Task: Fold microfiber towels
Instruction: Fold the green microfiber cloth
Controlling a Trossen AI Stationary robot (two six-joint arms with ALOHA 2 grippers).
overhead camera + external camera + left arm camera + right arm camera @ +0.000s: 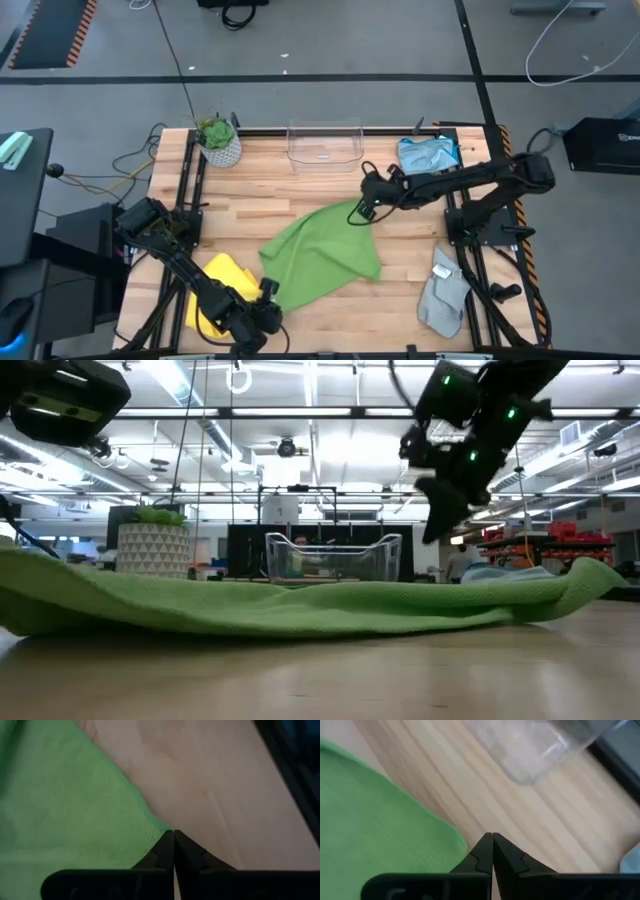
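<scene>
Green towel (325, 258): soft matt cloth, fine nubby pile. Table (300, 190): light wood planks, smooth, low sheen. Bin (324, 146): clear glossy plastic. Gripper fingers (192, 857): matt black plastic. Plant pot (222, 150): white, patterned.

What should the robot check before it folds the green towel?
1. Green towel spread on the table: ok, mostly flat, the corner by the right arm rumpled.
2. Left gripper shut at the towel's near corner: ok; whether it pinches cloth, cannot tell.
3. Right gripper shut at the far corner: ok; actual grip, cannot tell.
4. Yellow towel clear of the fold: not ok, it lies right beside the green one, under the left arm.
5. Clear bin and plant out of the way: ok.
</scene>
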